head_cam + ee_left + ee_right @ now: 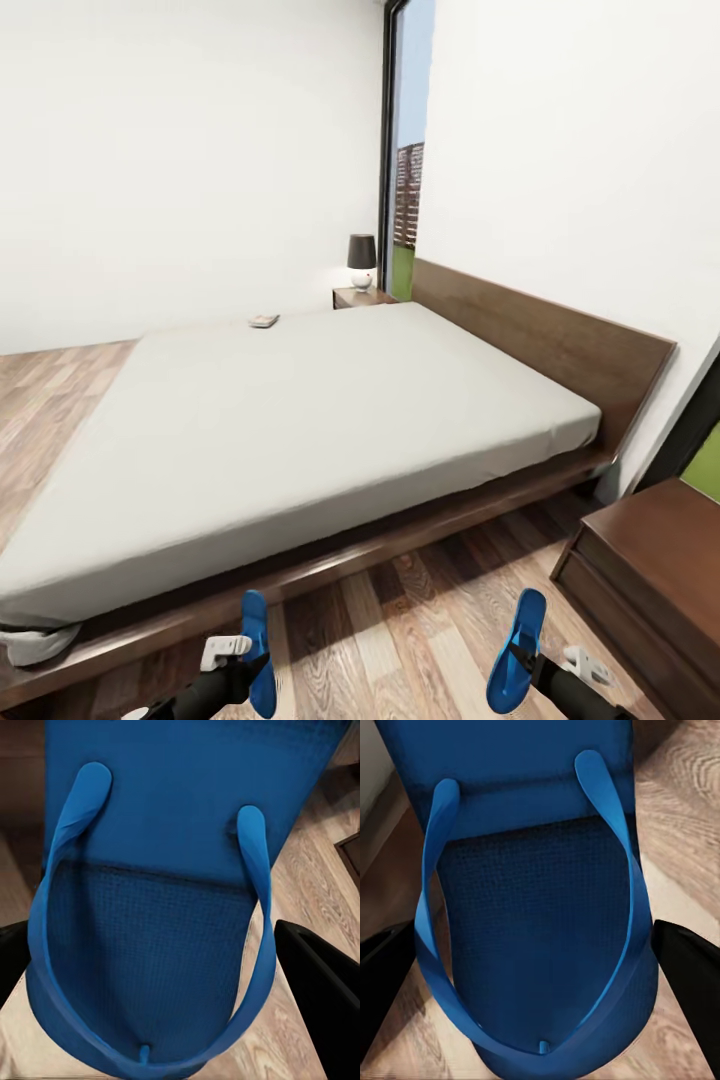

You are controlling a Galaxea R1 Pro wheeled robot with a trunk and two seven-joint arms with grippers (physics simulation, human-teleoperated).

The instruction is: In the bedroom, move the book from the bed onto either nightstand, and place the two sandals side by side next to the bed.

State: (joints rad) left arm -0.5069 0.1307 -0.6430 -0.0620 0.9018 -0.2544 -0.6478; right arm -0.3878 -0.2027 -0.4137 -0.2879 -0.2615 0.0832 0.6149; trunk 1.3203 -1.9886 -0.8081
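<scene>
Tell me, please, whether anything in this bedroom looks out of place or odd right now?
Yes. A small book lies alone near the far edge of the bed, beside the nightstand. The two blue sandals are off the floor, held on edge: one in the left gripper, one in the right gripper.

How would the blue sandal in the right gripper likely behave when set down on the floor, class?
The sandal looks thin and flat-soled, so it is probably light and somewhat bendy. The right gripper holds it edge-up, so it would likely tip flat. Its thin strap probably flexes easily.
</scene>
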